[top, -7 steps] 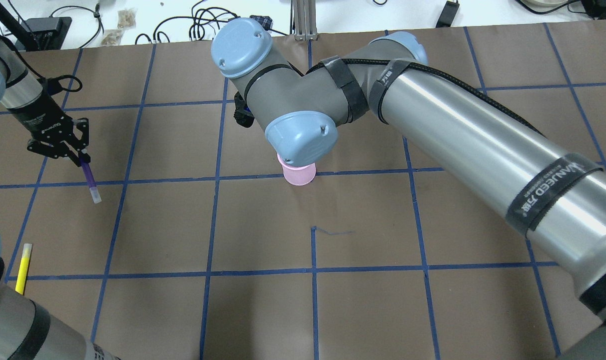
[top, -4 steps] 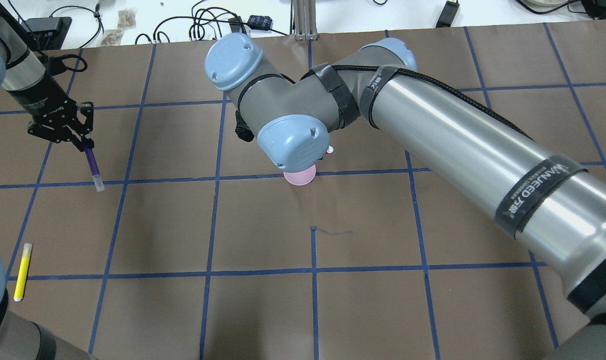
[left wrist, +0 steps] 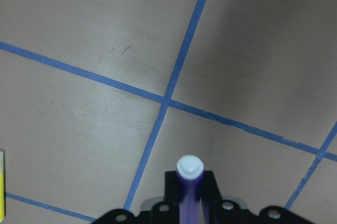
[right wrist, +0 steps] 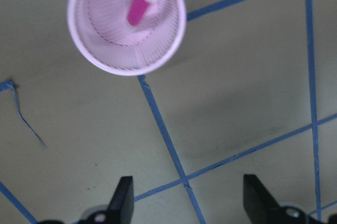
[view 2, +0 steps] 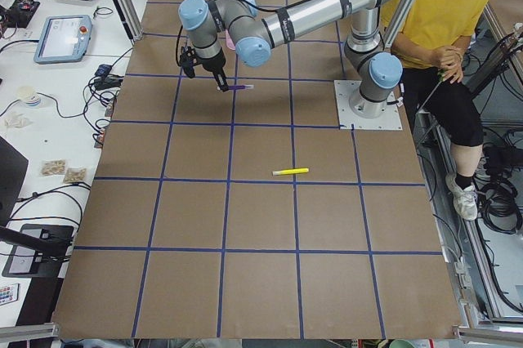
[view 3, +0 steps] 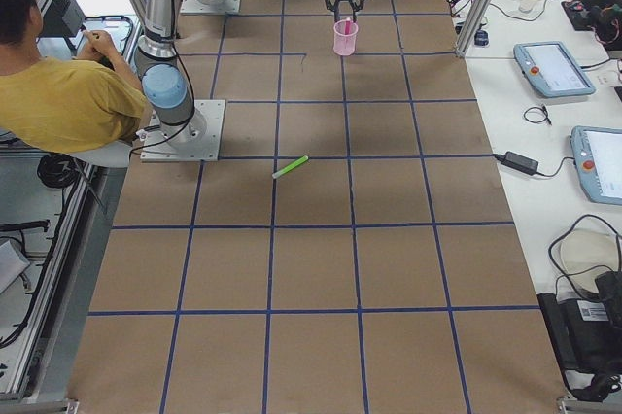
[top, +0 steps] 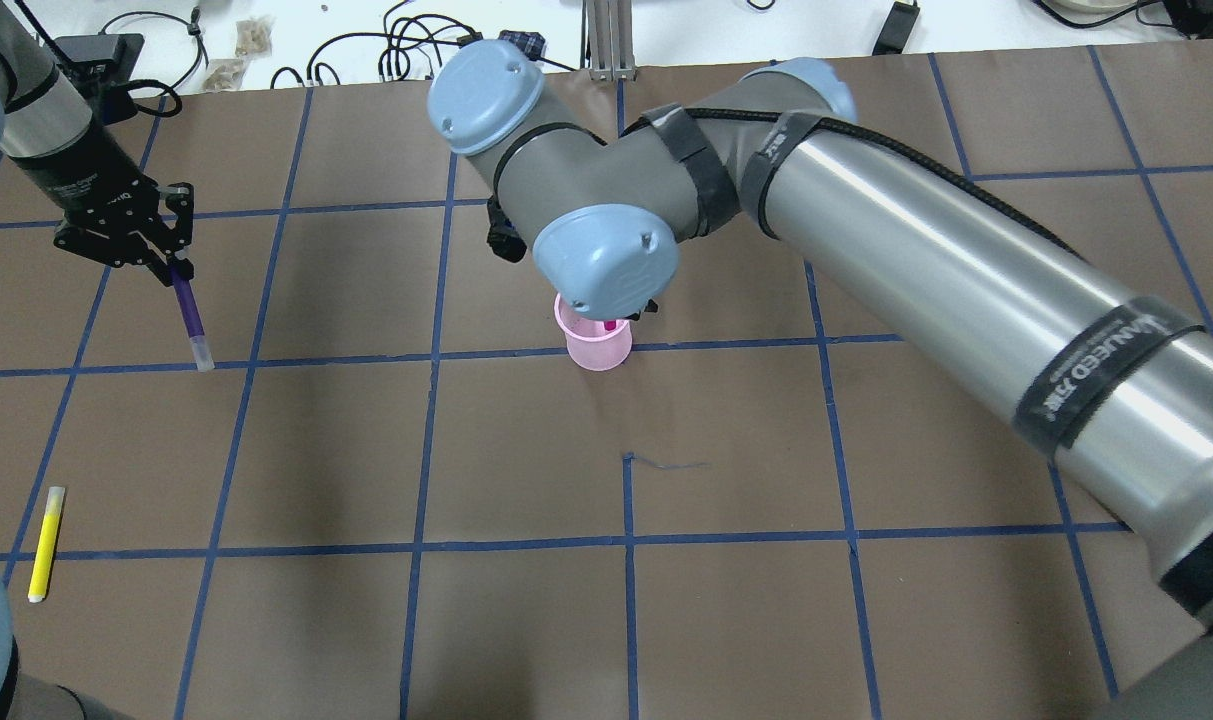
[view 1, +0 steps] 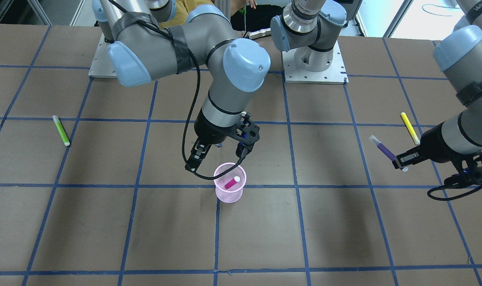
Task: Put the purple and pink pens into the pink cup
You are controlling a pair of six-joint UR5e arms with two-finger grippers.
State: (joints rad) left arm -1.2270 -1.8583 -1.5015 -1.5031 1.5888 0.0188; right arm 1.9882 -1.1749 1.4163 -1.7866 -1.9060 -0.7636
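Pink pen (view 1: 231, 182) in cup (view 1: 229, 196) | left pincer (top: 172, 269): purple pen (top: 191, 318) | strap (top: 1106, 375): WANUEED

Silver-grey arms (top: 916, 260) with pale blue joint caps (top: 606, 258), black straps (top: 1096, 375) and cables (view 1: 182, 145).

The pink pen (right wrist: 139, 6) leans inside the pink cup (right wrist: 100, 61) on the table (right wrist: 253, 77). The claw (right wrist: 190, 200) is near the cup, its two fingers spread wide apart.

Bright, even overhead light. Soft shadows cross the brown paper-covered table (top: 726, 620); glare streaks the silver metal arm tube (top: 916, 250); the pink mesh cup (right wrist: 105, 56) looks blurred.
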